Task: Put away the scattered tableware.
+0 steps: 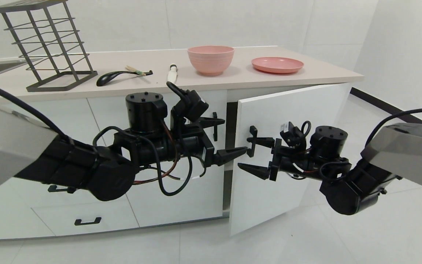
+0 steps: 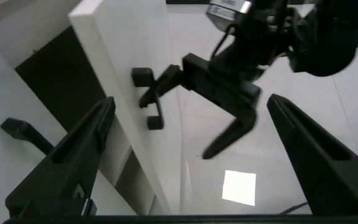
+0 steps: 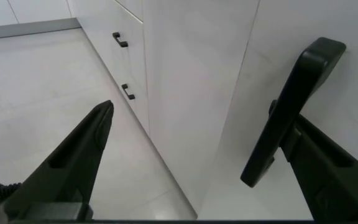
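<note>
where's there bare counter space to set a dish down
Bare: the beige countertop right of the flat pink plate, and the back strip between the black wire rack and round pink bowl. Crowded: the front there, with black spoon, wooden chopsticks, white-handled utensil.

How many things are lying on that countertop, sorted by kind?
Pink bowl: 1
Pink plate: 1
Black spoon: 1
Chopsticks pair: 1
White-handled utensil: 1
Wire rack: 1
Total: 6
</note>
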### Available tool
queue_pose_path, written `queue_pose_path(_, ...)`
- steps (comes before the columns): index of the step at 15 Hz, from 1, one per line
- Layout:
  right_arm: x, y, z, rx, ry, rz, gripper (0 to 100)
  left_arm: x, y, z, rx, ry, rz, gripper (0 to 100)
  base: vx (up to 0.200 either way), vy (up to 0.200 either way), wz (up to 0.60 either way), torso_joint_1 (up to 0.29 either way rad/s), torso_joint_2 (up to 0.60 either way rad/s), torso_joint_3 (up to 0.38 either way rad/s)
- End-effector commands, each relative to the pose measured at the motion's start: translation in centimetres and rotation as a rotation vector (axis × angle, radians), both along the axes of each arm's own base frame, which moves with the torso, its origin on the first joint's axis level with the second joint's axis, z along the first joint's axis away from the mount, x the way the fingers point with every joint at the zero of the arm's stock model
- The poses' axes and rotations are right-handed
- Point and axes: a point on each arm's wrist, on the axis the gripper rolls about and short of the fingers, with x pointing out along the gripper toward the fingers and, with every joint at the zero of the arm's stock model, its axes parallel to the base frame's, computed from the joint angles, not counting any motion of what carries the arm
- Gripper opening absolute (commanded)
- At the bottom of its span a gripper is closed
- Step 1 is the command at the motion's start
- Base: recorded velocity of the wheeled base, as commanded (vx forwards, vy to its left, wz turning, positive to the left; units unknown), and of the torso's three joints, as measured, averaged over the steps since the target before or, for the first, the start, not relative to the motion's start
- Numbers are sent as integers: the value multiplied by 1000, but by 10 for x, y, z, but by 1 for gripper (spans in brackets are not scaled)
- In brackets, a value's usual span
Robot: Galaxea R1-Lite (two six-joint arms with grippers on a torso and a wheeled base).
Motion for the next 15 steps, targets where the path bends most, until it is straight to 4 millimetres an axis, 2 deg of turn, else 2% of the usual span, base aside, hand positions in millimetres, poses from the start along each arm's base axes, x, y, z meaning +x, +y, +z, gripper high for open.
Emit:
queue_pose_path(1,-17,-6,7,1,-4,15,100,9,-18,-9,1,3,-22,100,0,0,0,0,0,0)
queue_pose_path(3,-22,-7,7,2,-5,23,100,14,-36,-18,-26,-22,-49,100,0,0,0,0,0,0)
queue_pose_path(6,-24,-8,7,6,-15,29,100,30,-57,-15,-110,-93,34,100,0,0,0,0,0,0)
queue_pose_path(9,-23,-8,7,7,-17,27,100,27,-68,-16,-126,-70,17,100,0,0,0,0,0,0)
queue_pose_path(13,-19,-10,3,10,-24,16,100,24,-71,-16,-136,-77,-9,100,0,0,0,0,0,0)
queue_pose_path(15,-12,-22,-1,7,-21,-23,100,21,-75,-15,-143,-82,-23,100,0,0,0,0,0,0)
